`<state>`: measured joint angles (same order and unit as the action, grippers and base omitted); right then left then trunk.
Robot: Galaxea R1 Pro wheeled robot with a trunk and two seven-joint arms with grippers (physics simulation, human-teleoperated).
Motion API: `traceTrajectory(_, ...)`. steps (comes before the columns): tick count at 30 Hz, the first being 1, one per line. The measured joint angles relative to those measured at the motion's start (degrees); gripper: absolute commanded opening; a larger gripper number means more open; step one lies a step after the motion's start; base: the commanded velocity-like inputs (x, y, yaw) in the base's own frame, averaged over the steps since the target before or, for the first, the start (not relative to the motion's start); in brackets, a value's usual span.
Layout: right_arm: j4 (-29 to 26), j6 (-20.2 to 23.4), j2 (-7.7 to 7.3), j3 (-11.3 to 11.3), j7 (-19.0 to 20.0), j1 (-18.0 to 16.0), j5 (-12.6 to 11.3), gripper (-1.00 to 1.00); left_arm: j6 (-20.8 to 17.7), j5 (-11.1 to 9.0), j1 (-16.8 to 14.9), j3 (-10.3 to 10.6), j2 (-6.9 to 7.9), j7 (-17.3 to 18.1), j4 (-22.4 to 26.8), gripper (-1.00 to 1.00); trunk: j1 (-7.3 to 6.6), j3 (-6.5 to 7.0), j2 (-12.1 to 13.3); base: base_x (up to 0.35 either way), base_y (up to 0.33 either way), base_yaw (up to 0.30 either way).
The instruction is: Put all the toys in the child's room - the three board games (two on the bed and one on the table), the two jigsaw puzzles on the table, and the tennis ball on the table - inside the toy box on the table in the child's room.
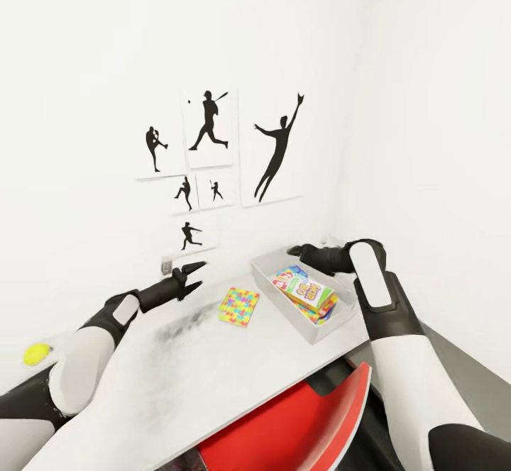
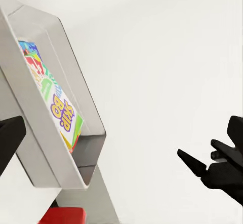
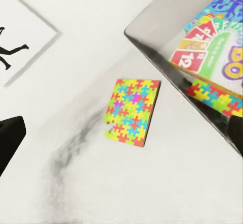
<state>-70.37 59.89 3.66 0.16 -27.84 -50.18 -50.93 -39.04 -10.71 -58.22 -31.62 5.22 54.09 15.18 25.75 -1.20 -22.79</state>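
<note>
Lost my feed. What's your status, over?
Left gripper open, empty, above grey-white table. Right gripper over translucent grey toy box, open, empty. Multicolour jigsaw tile, yellow-green ball still out. Nothing blocking.

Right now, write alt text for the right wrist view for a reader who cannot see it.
A thin square multicolour jigsaw puzzle tile lies on the pale grey-white table, beside a translucent pale grey toy box holding a colourful card game box atop another jigsaw tile.

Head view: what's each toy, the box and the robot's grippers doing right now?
toy box: on the table, no lid, holding toys.
SKIP BO game: lying inside the toy box, on top.
jigsaw puzzle: flat on the table, outside the box.
second jigsaw puzzle: in the box, under the game.
tennis ball: on the table, far left.
left gripper: open, empty.
right gripper: open, empty.
</note>
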Motion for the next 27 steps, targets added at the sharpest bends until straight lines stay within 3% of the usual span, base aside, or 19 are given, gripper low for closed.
traceTrajectory(2,1.40,-0.01,1.64,0.98,-5.82,-1.01,-0.15,1.00,-2.10,0.12,0.54,2.51,1.24,4.94,-0.02,1.00,0.00,-0.08,0.00,0.000,0.000,0.267)
traceTrajectory(4,2.03,-0.03,3.24,1.52,-9.16,-1.91,-0.23,1.00,-3.82,0.23,1.02,5.72,2.40,10.01,-0.02,1.00,0.00,-0.15,0.01,0.000,0.000,0.266)
traceTrajectory(7,3.83,-0.02,4.63,2.45,-11.23,-4.50,-0.06,1.00,-4.82,0.32,1.91,10.24,3.57,16.74,-0.03,1.00,0.00,-0.28,0.01,0.000,0.000,0.266)
traceTrajectory(9,5.44,-0.30,4.95,3.47,-12.13,-5.71,-0.02,1.00,-4.98,0.34,2.18,11.75,4.16,19.70,-0.03,1.00,0.00,-0.37,0.01,0.000,0.000,0.266)
traceTrajectory(14,8.84,-0.61,6.02,5.48,-15.13,-7.50,0.04,1.00,-5.16,0.40,2.46,16.35,6.01,25.36,-0.03,1.00,0.00,-0.59,0.01,0.000,0.000,0.266)
traceTrajectory(16,9.33,-0.64,6.32,5.70,-16.10,-7.74,0.05,1.00,-5.21,0.39,2.73,19.34,7.58,27.66,-0.04,1.00,0.00,-0.68,0.01,0.000,0.000,0.266)
traceTrajectory(19,9.72,-0.69,6.34,5.89,-17.05,-8.14,0.01,1.00,-5.17,0.00,3.04,27.22,11.38,31.95,-0.05,1.00,0.00,-0.81,0.01,0.000,0.000,0.266)
traceTrajectory(20,9.74,-0.71,6.34,5.89,-17.11,-8.23,-0.02,1.00,-5.09,-0.14,3.07,28.56,12.29,32.79,-0.04,1.00,0.00,-0.85,0.01,0.000,0.000,0.266)
traceTrajectory(22,9.85,-0.79,6.34,5.87,-17.29,-8.38,-0.07,1.00,-4.67,0.06,3.12,32.21,15.68,35.62,0.04,1.00,0.00,-0.93,0.01,0.000,0.000,0.266)
traceTrajectory(23,9.87,-0.82,6.34,5.89,-17.32,-8.42,-0.05,1.00,-4.53,0.13,3.13,32.85,16.64,35.66,0.06,1.00,0.00,-0.98,0.01,0.000,0.000,0.266)
traceTrajectory(25,9.86,-0.90,6.34,5.93,-17.44,-8.66,0.06,1.00,-3.57,0.27,3.14,34.34,20.69,35.70,0.09,1.00,-0.01,-1.06,0.00,0.000,0.000,0.266)
traceTrajectory(27,9.95,-0.92,6.34,5.94,-17.49,-9.11,0.09,1.00,-2.75,0.30,3.17,34.90,23.38,35.71,0.11,1.00,0.00,-1.15,0.01,0.000,0.000,0.266)
